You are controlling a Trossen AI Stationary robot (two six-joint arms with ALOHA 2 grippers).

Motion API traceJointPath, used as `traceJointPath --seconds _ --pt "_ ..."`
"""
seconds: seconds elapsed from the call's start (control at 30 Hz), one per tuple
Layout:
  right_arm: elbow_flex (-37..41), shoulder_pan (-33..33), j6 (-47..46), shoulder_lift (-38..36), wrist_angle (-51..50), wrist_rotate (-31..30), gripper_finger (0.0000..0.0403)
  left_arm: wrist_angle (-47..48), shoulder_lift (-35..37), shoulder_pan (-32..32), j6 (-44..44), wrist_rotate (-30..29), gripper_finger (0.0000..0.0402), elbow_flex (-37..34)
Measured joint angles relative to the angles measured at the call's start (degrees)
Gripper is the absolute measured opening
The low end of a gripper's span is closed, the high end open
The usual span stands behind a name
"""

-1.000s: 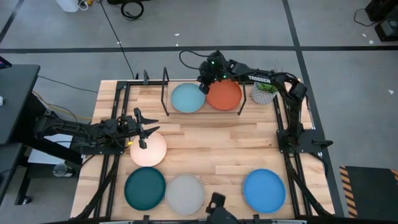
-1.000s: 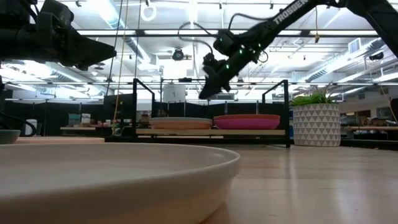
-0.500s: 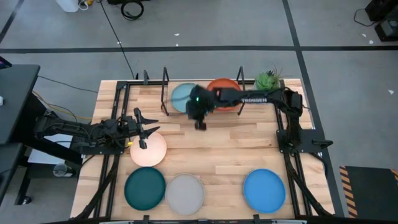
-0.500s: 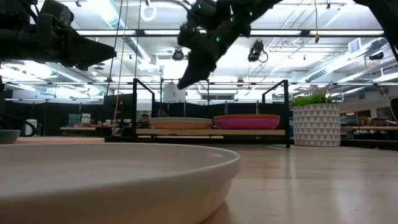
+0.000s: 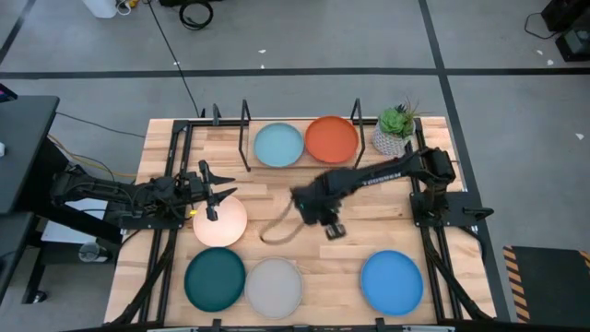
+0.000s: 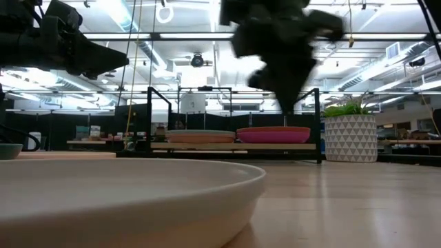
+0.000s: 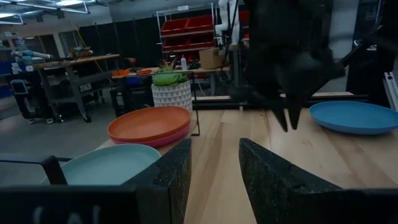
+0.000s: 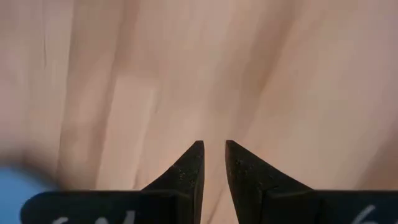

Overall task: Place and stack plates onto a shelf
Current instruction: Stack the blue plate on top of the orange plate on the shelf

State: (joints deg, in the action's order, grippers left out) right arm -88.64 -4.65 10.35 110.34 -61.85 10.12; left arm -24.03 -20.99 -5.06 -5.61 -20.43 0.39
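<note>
My right gripper (image 5: 332,230) hangs over the bare middle of the table, empty, fingertips a narrow gap apart (image 8: 213,146). My left gripper (image 5: 210,191) is open and empty above the far edge of the cream plate (image 5: 219,222). On the shelf (image 5: 245,138) the pale aqua plate (image 5: 278,145) lies on a peach one (image 6: 200,138), and the burnt orange plate (image 5: 331,138) lies on the magenta one (image 6: 273,136). The dark teal (image 5: 215,279), light grey (image 5: 274,287) and bright blue (image 5: 392,281) plates lie flat along the near edge.
A green plant in a white patterned pot (image 5: 395,130) stands right of the shelf at the far right. Black frame rails (image 5: 171,166) run along the table's left and right sides. Bare wood (image 5: 369,217) lies between the shelf and the near row of plates.
My right gripper has left the shelf, where it stood by the burnt orange plate. It swung first toward the table's left past the pale aqua plate, then toward the near edge and right, to the table's middle. The plates have stayed in place.
</note>
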Motion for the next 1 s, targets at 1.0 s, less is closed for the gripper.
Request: traceJointPath --seconds 1.0 --pt "18.7 -20.0 -18.2 0.0 -11.6 6.0 0.0179 -1.4 0.0 0.0 -4.1 -2.5 0.0141 0.0"
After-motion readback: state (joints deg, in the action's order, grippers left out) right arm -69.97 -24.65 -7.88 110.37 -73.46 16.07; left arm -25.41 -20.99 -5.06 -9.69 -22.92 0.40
